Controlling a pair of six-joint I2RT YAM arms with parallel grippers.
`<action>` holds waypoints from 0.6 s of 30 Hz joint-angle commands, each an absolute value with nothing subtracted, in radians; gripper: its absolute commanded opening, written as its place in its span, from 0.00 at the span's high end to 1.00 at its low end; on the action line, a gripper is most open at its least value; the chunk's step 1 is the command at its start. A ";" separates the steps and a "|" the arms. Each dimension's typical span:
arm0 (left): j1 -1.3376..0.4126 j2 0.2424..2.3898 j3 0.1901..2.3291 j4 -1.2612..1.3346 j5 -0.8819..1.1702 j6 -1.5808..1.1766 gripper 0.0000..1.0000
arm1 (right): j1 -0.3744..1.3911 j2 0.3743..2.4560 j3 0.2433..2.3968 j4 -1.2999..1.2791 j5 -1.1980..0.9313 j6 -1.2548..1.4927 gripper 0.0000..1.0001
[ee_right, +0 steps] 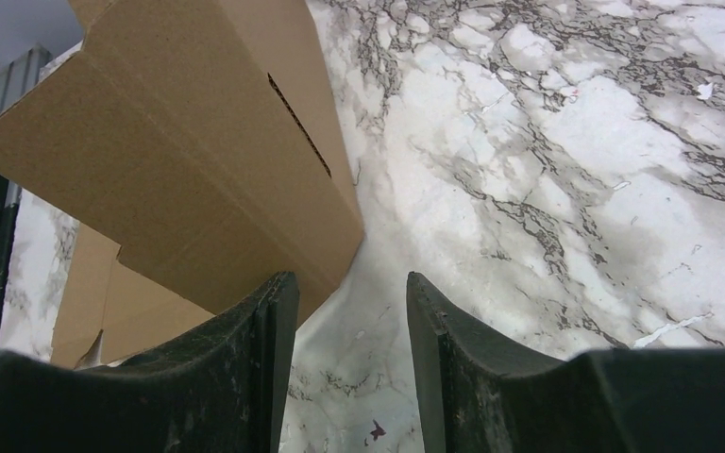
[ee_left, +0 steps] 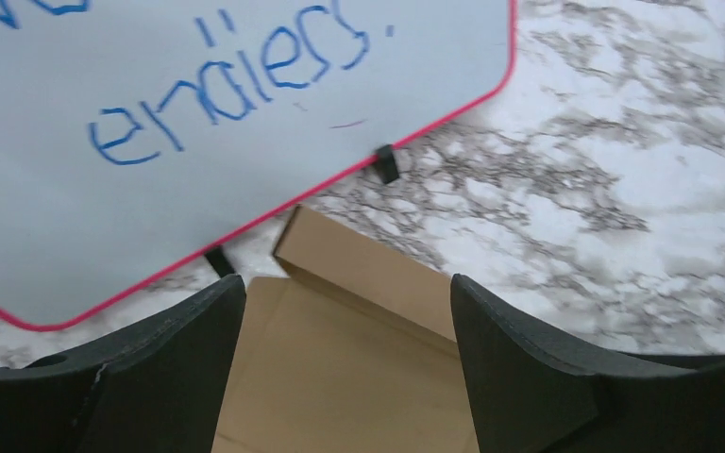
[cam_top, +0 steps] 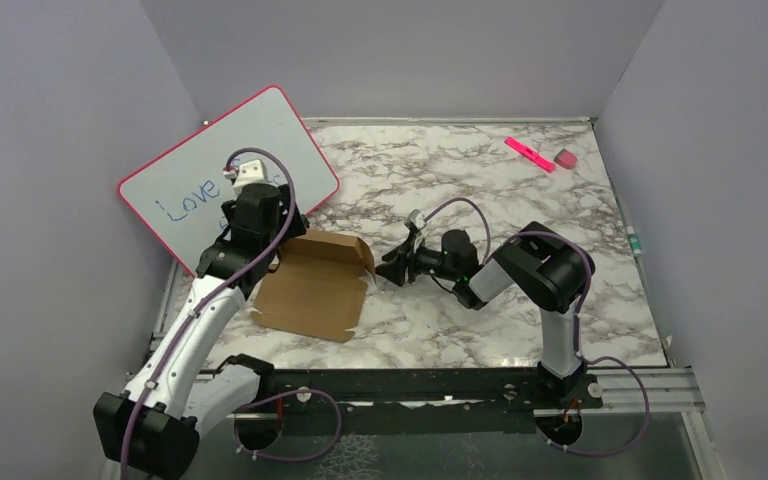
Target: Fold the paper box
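Soft, even light fills all three views, casting only faint shadows. In the left wrist view the marble table [ee_left: 623, 189] at upper right looks slightly blurred.

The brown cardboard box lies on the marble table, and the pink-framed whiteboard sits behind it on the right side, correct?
Not quite: the whiteboard sits behind the paper box on the left side, not the right, as the top external view shows. The rest holds: the paper box does lie on the marble table.
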State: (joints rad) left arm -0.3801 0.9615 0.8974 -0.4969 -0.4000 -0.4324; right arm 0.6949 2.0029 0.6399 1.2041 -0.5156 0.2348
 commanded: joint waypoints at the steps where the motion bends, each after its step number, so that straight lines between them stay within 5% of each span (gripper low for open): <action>1: -0.213 1.013 0.929 -0.573 -0.302 -0.324 0.19 | 0.703 1.987 0.621 1.279 -0.563 0.244 0.49; 18: -0.062 1.245 0.954 -0.418 -0.029 -0.259 0.24 | 0.703 2.015 0.599 1.373 -0.651 0.248 0.42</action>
State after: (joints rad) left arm -0.0780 1.2320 0.9424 -0.4606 -0.1097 -0.2832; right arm 0.6949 2.0029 0.6071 1.2778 -0.5800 0.2459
